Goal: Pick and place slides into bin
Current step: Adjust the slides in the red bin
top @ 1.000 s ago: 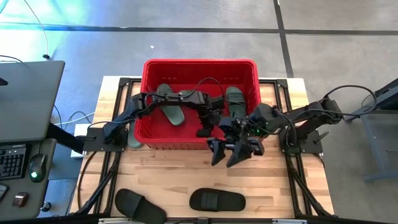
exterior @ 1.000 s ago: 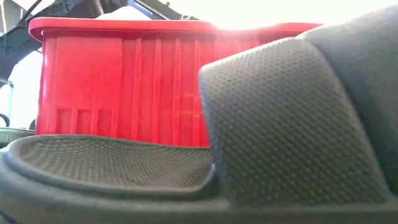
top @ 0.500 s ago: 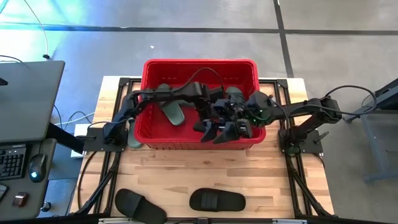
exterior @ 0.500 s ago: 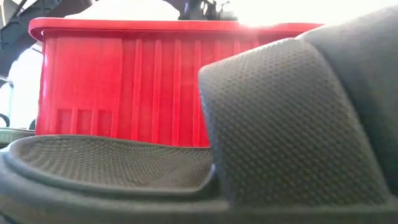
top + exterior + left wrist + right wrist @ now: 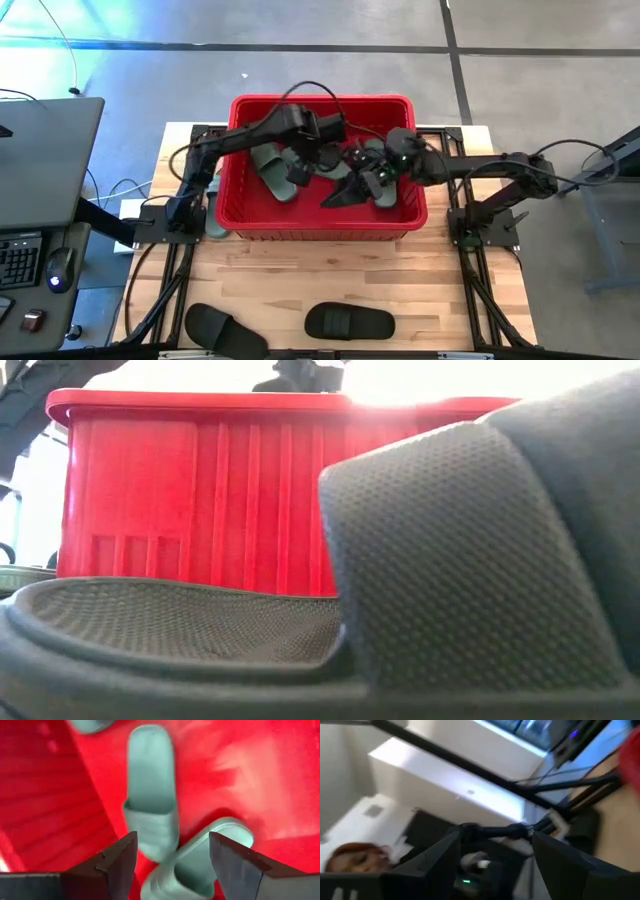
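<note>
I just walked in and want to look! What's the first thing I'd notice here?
The big red bin at the table's far side grabs the eye first, with both dark arms reaching over it. The left tool hangs open above green slides lying in the bin, and the right tool is over the bin too, empty. Two black slides still wait on the wooden table at its near edge.

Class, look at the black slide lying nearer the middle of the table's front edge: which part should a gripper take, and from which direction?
Probably the wide strap of the black slide, from straight above. It lies flat, sole down, on the table, so the arched strap is its highest part. One finger could slip under the arch, the other close on top.
</note>
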`<state>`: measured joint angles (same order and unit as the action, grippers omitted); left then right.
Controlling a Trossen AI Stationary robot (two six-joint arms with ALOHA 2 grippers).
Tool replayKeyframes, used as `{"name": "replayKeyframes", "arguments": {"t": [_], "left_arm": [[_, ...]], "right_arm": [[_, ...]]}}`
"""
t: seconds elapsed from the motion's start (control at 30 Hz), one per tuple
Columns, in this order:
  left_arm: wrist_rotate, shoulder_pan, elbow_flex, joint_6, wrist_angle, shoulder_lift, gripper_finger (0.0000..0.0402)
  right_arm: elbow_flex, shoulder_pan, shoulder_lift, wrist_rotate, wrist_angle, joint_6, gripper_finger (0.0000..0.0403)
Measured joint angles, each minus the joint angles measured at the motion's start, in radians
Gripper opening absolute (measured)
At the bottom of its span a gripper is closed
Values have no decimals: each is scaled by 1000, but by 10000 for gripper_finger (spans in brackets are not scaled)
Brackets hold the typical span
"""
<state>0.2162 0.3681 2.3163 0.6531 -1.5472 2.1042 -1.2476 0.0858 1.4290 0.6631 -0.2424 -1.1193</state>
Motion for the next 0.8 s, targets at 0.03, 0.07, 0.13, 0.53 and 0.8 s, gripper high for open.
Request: {"name": "replayKeyframes", "arguments": {"t": [0.03,0.07,0.13,0.53,0.8], "left_arm": [[1,11,1,-16,-5,-13,233],[2,19,1,-32,-6,-27,236],[-10,35,1,-56,7,-53,241],[-92,80,2,-109,153,-210,245],[-91,77,2,-166,189,-279,246]], "right_arm": [[0,8,-23,-8,44,25,238],[0,16,-46,-25,75,58,238],[-2,28,-98,-86,187,153,238],[0,64,-205,-717,1186,263,238],[0,191,-163,-638,952,557,238]]}}
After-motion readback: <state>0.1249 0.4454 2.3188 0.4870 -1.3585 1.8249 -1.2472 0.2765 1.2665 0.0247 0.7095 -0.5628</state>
